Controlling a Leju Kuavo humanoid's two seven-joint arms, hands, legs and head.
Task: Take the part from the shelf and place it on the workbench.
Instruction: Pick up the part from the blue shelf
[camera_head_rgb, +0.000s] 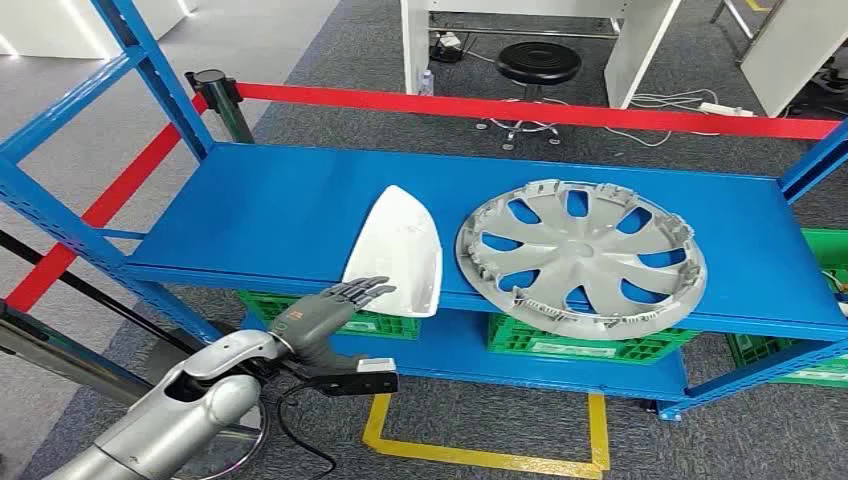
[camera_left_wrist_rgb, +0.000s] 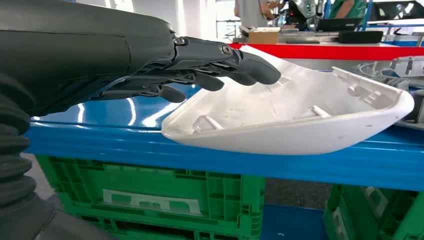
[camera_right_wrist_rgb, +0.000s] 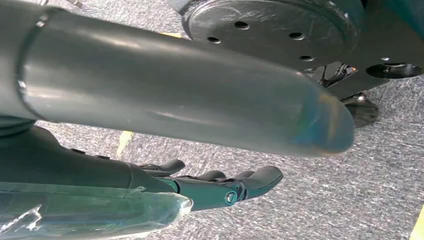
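A white shell-shaped plastic part (camera_head_rgb: 398, 250) lies on the blue shelf (camera_head_rgb: 260, 215), its near end jutting over the shelf's front edge. My left hand (camera_head_rgb: 335, 308) is at that near end with its fingers stretched flat. In the left wrist view the fingers (camera_left_wrist_rgb: 215, 60) reach over the part's (camera_left_wrist_rgb: 300, 115) near corner, hollow side up, and nothing is gripped. My right hand (camera_right_wrist_rgb: 220, 187) hangs beside my body above the carpet, fingers loosely extended and holding nothing.
A silver hubcap (camera_head_rgb: 580, 255) lies on the shelf just right of the white part. Green crates (camera_head_rgb: 560, 340) stand on the level below. Red barrier tape (camera_head_rgb: 520, 108) runs behind the shelf, with a black stool (camera_head_rgb: 538, 65) beyond. Yellow floor marking (camera_head_rgb: 480, 455) lies in front.
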